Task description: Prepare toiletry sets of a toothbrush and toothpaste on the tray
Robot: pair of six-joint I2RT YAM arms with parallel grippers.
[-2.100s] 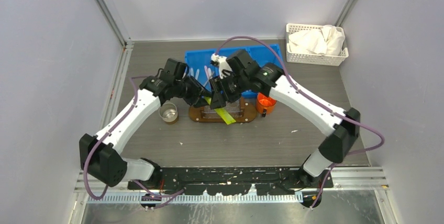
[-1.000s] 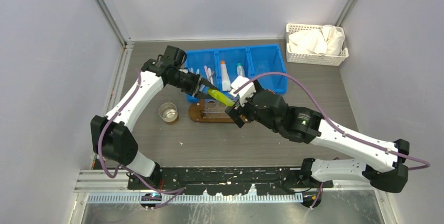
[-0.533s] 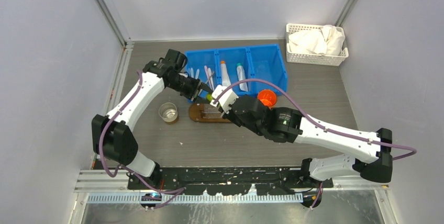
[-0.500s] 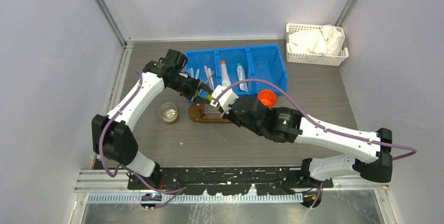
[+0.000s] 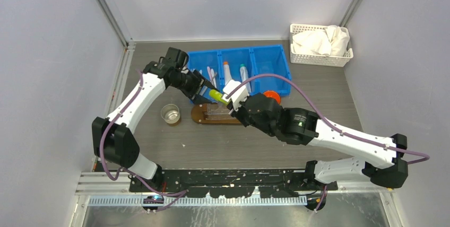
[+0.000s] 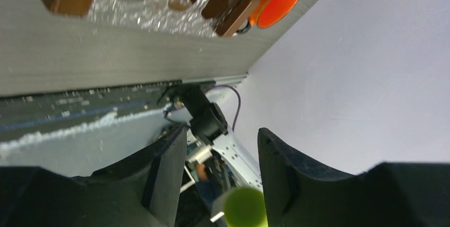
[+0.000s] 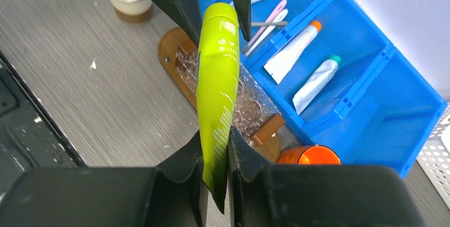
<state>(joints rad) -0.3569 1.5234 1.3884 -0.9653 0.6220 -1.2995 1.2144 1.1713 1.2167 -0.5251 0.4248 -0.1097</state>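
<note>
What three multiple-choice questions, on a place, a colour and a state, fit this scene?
1. The two white toothpaste tubes lie in which compartment of the blue bin? A left, B middle, C right.
2. The cup by the tray's right end is: A orange, B blue, C black.
3. The right pincer is: A open, B shut on the yellow-green toothpaste tube, C out of view.
Answers: B, both lie in the middle section; A, its rim is orange; B, its fingers pinch the tube.

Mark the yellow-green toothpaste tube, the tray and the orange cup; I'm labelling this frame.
yellow-green toothpaste tube (image 7: 217, 94), right wrist view, middle of its body.
tray (image 7: 169, 45), right wrist view, bare brown end.
orange cup (image 5: 272, 95), top external view, visible top.
</note>
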